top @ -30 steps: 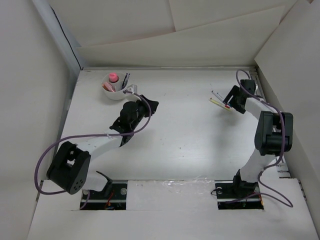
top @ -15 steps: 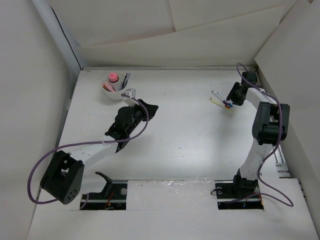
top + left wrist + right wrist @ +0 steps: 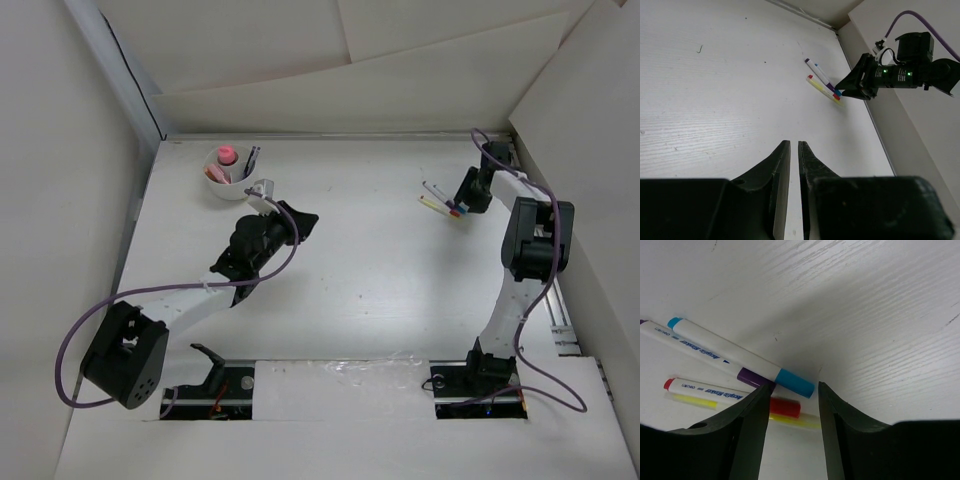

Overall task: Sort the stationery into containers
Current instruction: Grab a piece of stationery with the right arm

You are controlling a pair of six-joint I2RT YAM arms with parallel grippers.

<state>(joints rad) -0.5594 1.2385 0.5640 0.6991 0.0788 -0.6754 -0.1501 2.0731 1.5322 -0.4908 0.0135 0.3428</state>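
Right wrist: white markers [image 3: 725, 356], blue, red caps, by spread right jaws; left jaws together.

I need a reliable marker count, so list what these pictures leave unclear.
- Right wrist view: black fingers cover part of the red-capped white marker and thin yellow pen.
- Same view: the purple-capped white marker is cut off by the left edge.
- Top external view: the round white divided cup is too small to read compartments.

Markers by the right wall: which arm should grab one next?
Right. Its open right gripper hangs over the loose markers, fingers either side of the blue-capped marker. The left gripper is shut, near the divided cup, across the table from them.
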